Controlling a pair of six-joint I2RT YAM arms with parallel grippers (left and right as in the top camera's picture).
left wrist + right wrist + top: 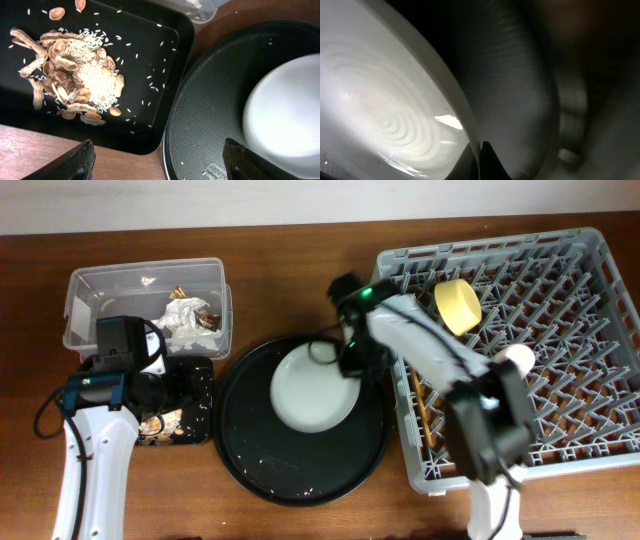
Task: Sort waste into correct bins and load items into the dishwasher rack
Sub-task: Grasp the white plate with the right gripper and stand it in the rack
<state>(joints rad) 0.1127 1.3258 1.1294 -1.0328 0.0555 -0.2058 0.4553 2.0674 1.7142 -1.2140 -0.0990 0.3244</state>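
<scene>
The right gripper is clamped on the right-hand rim of the pale grey-green plate. In the right wrist view its two dark fingertips pinch the thin edge from both sides. The plate is held up above the large round black tray, toward its upper part, just left of the dishwasher rack. In the rack the small yellow bowl rests tilted among the pegs near the back left, and the wooden chopsticks lie close along the left wall (their far ends pass under the arm). The left gripper hangs with its fingers spread wide and nothing between them, above the narrow strip of table between the shallow black rectangular tray and the round one. The rectangular tray holds a heap of food scraps, which are peanut shells mixed with white rice grains. Behind it, the clear plastic tub contains a crumpled tissue and a few brownish bits.
</scene>
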